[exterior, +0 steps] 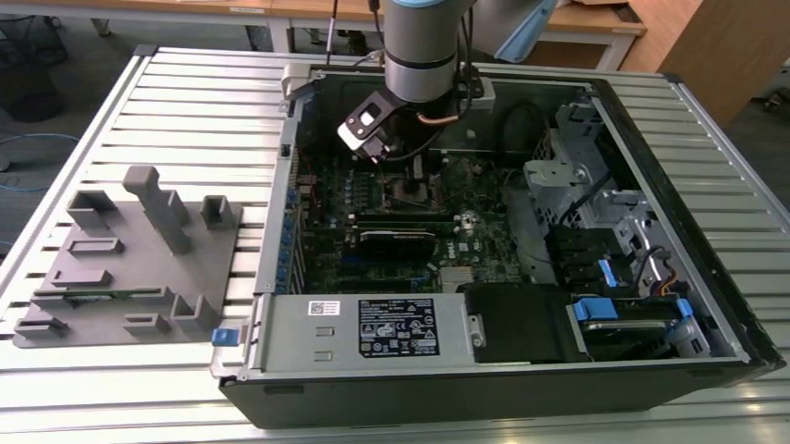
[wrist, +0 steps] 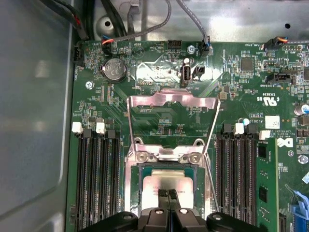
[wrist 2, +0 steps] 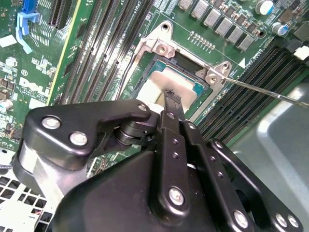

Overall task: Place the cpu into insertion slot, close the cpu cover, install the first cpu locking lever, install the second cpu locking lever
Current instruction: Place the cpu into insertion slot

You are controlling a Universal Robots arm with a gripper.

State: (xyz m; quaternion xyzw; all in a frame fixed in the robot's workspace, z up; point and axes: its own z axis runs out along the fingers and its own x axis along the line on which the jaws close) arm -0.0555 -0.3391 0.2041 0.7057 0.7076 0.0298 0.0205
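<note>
- The black hand (wrist: 168,193), fingers pinched narrow and empty, sits over the pale silvery square cpu (wrist: 153,188).
- It lies in the dark metal-rimmed insertion slot (wrist: 143,170); the silver frame cpu cover (wrist: 171,100) stands open.
- Pushing down on a skewed cpu could damage the insertion slot.

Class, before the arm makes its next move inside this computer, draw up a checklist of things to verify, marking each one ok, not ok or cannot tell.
1. Pale silvery square cpu lies inside the dark, metal-rimmed insertion slot: ok.
2. Cpu seated fully flat: cannot tell, the black end effector hides part of it.
3. Thin silver frame-shaped cpu cover closed over the slot: not ok, it is folded back, open.
4. Thin metal wire locking lever latched: not ok, it sticks out free beside the slot.
5. End effector off the cpu: cannot tell, its tips are shut together over the cpu's top and contact is unclear.
</note>
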